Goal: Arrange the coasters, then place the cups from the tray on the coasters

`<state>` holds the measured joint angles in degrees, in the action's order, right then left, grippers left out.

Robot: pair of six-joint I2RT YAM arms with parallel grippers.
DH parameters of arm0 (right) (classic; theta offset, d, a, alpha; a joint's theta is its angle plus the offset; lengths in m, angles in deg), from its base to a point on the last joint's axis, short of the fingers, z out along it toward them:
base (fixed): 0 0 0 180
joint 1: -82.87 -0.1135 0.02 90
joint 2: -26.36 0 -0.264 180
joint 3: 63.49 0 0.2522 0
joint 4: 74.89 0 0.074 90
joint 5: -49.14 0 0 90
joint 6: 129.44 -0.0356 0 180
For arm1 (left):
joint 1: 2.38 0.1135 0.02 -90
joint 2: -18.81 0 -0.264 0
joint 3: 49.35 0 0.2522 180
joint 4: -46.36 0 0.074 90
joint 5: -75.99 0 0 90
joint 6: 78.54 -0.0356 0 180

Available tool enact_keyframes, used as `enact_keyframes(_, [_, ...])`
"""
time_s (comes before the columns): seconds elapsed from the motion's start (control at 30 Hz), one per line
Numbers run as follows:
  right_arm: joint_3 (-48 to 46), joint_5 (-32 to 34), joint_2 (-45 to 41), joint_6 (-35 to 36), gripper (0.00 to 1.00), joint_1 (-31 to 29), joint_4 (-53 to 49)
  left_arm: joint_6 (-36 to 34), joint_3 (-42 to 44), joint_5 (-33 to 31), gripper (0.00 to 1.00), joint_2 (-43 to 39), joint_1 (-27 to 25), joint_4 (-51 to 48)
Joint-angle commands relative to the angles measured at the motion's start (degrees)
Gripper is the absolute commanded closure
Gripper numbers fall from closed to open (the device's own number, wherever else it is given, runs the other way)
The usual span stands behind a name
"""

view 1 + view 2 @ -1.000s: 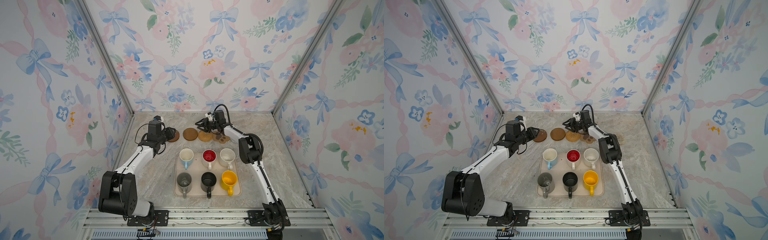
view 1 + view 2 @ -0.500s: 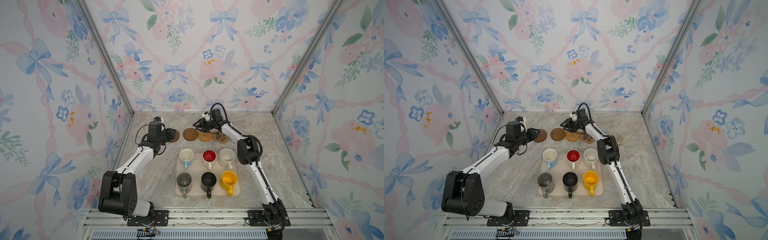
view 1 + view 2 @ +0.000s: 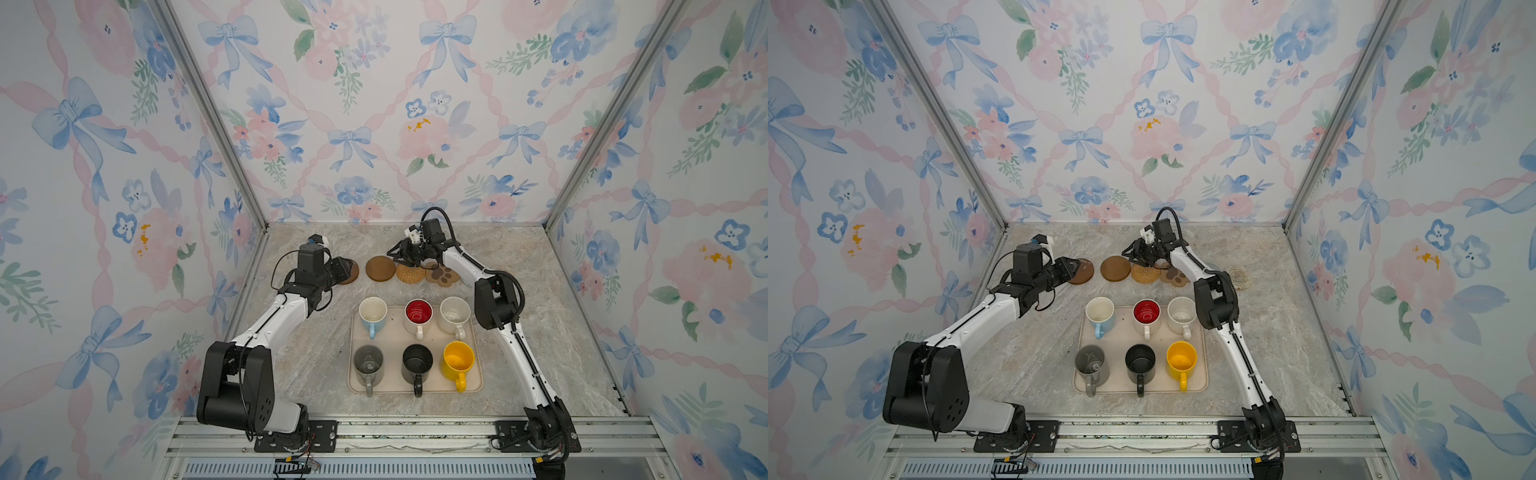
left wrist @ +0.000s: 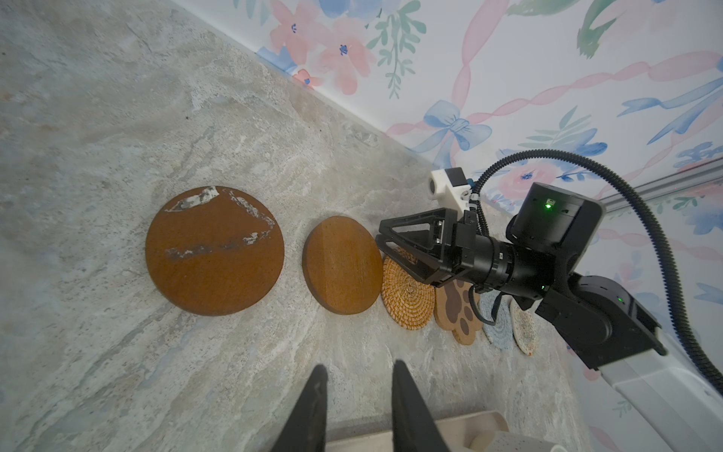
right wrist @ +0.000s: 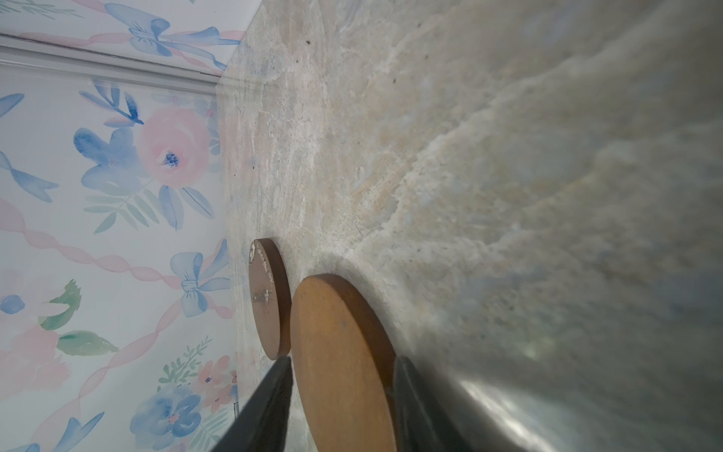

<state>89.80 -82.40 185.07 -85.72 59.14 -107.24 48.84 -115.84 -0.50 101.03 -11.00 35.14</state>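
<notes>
Six mugs [image 3: 417,357] sit on the tray [image 3: 436,386]; coasters [image 3: 380,269] line the back, open marble [image 3: 540,324] on both sides. My left claw [image 4: 359,366] hangs released near the end disc [image 4: 214,250]; right claw [image 4: 381,236] spread, empty, over the rattan round [image 4: 407,297]'s edge.

Marbled beige tabletop [image 3: 316,361], bow-and-flower wallpapered walls [image 3: 374,104], aluminium rail [image 3: 415,430] along the near edge.

White-scuffed brown disc [image 4: 214,250], tan woven rattan round [image 4: 407,293], beige tray [image 3: 392,338], yellow mug [image 3: 457,359], black mug [image 3: 417,361], pink-and-blue floral wallpaper [image 3: 374,83]
</notes>
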Motion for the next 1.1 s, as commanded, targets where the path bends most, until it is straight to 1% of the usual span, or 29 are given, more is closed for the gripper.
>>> enact_keyframes(0.0, [-0.2, 0.3, 1.4, -0.1, 0.54, 0.1, -1.3, 0.4, 0.7, 0.3, 0.74, -1.6, -0.2, 0.8])
enact_keyframes(0.33, [-0.3, -1.4, 1.3, 1.2, 0.55, -1.6, -2.8, 0.6, 0.9, 0.7, 0.74, -1.3, -0.2, 1.1])
enact_keyframes(0.57, [-3.2, -1.6, -0.4, 2.9, 0.55, -2.1, -3.8, 0.7, 1.4, 0.7, 0.74, -1.7, -0.3, 1.4])
enact_keyframes(0.87, [-8.1, -0.7, -5.5, 3.6, 0.56, 0.4, -1.7, 0.8, 1.9, 0.5, 0.74, -2.3, -0.2, 1.8])
enact_keyframes(0.93, [-7.9, -1.4, -6.6, 3.4, 0.56, 1.4, -1.2, 0.9, 1.9, 0.5, 0.74, -2.5, -0.3, 1.7])
enact_keyframes(1.07, [-10.5, -3.5, -10.7, 1.4, 0.55, 3.4, 3.6, 0.8, 1.6, 0.2, 0.74, -3.0, -0.6, 1.8])
